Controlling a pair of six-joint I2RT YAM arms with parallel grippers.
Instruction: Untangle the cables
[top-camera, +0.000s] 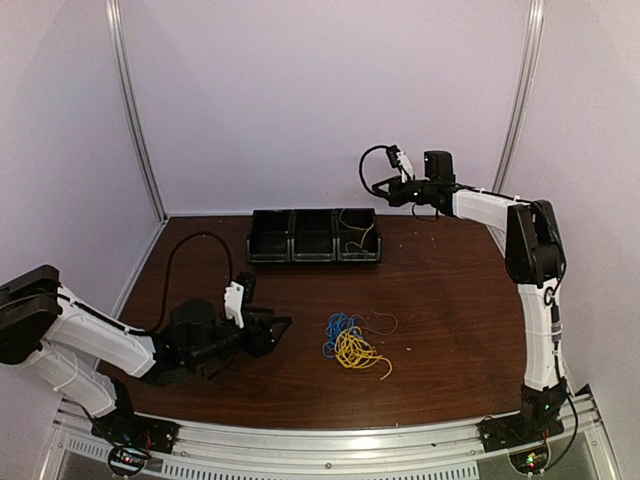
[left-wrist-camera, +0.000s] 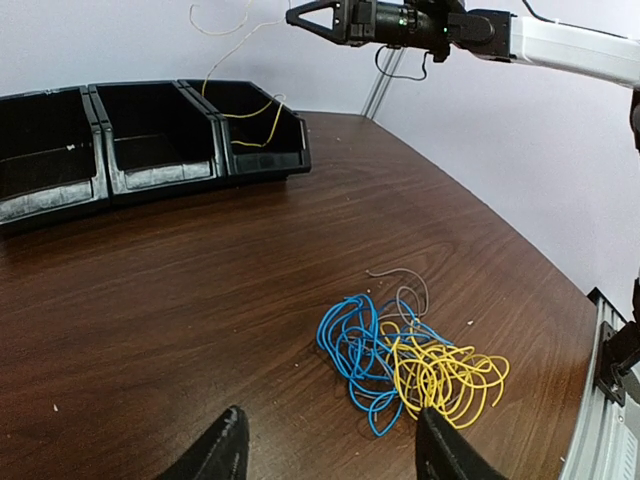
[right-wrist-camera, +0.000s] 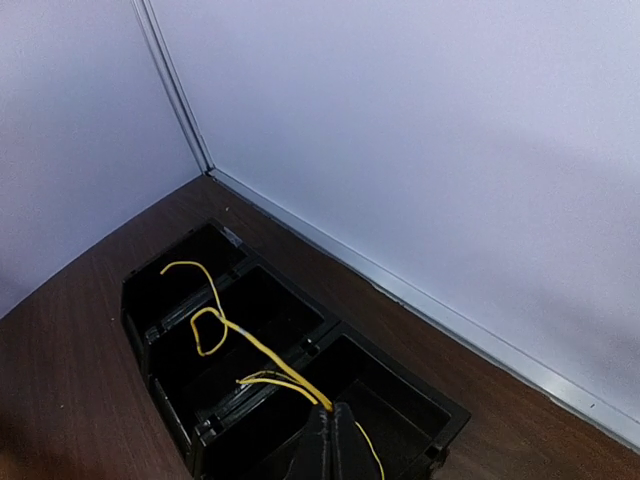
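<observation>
**Two claws, one knot: a yellow strand is going to the tray**

Low at the left, the left claw (top-camera: 278, 330) is hovering well above the surface (top-camera: 440, 300) with its jaws standing apart and nothing between them, pointing toward the tangle. Near the middle of the surface, the cables are lying in a loose heap. A blue cable (left-wrist-camera: 350, 350) is looping in long ovals on the left, and a yellow coil (left-wrist-camera: 445, 375) is crowding against it on the right. A thin brown cable (left-wrist-camera: 408, 290) is arching out behind both. All three are slim, smooth-jacketed and springy-looking, and they are overlapping where the colours meet.

Further back, a black tray (top-camera: 270, 255) of three open, hard-walled bins is sitting on the dark wood-grain surface. High at the right, the right claw (right-wrist-camera: 331, 425) is pinching a separate yellow strand (right-wrist-camera: 265, 350) between closed fingertips. The strand is drooping in kinked curls toward the tray. Its lower end seems to be resting in the right-hand bin, though the wrist view is too foreshortened to be sure.

The step in hand looks like depositing this freed strand. To do it well, the right claw should be lowering over one bin before letting go. That way the stiff curls are not springing over a divider. The left claw is better waiting off the heap until then. It should then be picking an outer loop of a single colour, not the crossing.
</observation>
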